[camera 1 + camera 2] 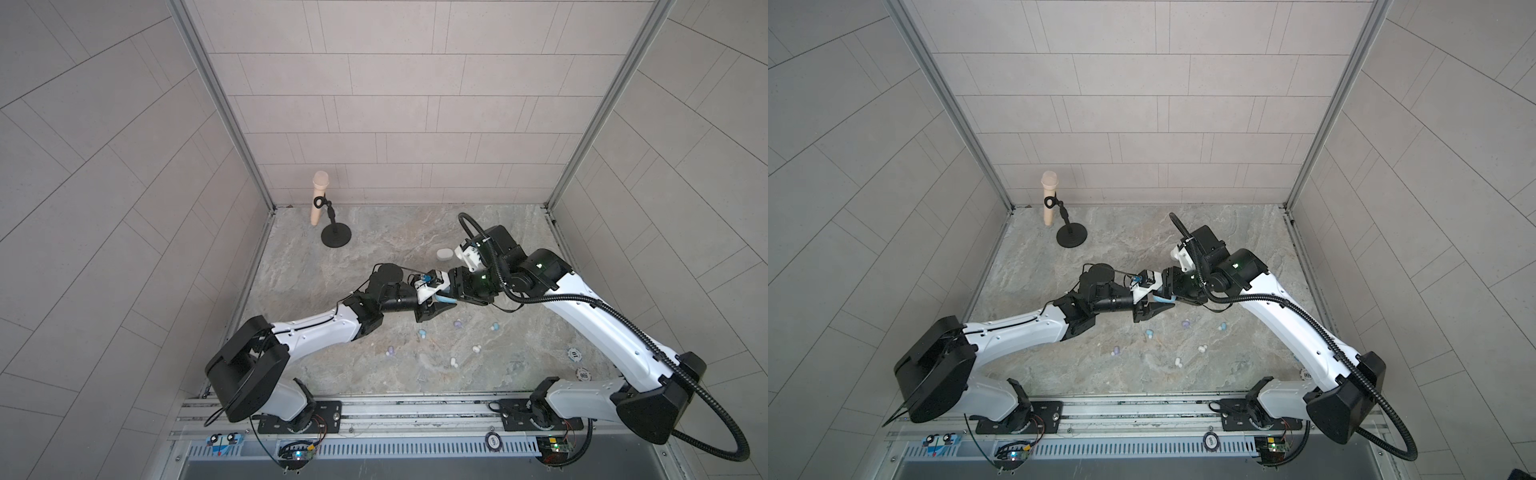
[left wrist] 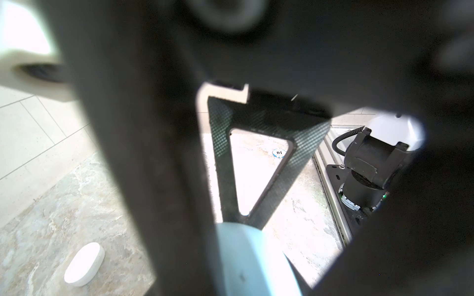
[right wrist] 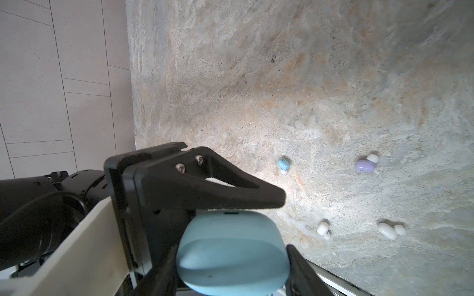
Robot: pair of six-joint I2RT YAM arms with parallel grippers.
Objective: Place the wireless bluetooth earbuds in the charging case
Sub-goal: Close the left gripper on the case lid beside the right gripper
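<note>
In both top views the 2 arms meet over the middle of the table (image 1: 374,266). The right gripper (image 1: 452,292) and the left gripper (image 1: 439,304) both reach a blue case (image 1: 445,299), which is raised off the table. 6 earbuds (image 1: 454,363) lie loose on the table nearer the front: 2 blue, 2 lilac and 2 white, all apart from the case. In a top view 1 white case (image 1: 444,254) lies behind the grippers. 2 chips (image 1: 573,354) lie by the right arm and 1 more sits on the front rail (image 1: 1142,409). 1 microphone (image 1: 319,195) hangs in 1 stand (image 1: 336,239) at the back left.

The left wrist view is mostly dark blur. It shows the blue case close up, the white case flat on the table and 1 chip.

In the right wrist view the right gripper's 2 fingers (image 3: 302,266) clamp the sides of the blue case, about half open. 1 finger (image 3: 218,189) of the left gripper rests on the case's top edge. Its other finger is hidden, so I cannot tell whether it grips. 4 earbuds show here: 1 blue, 1 lilac and 2 white.
</note>
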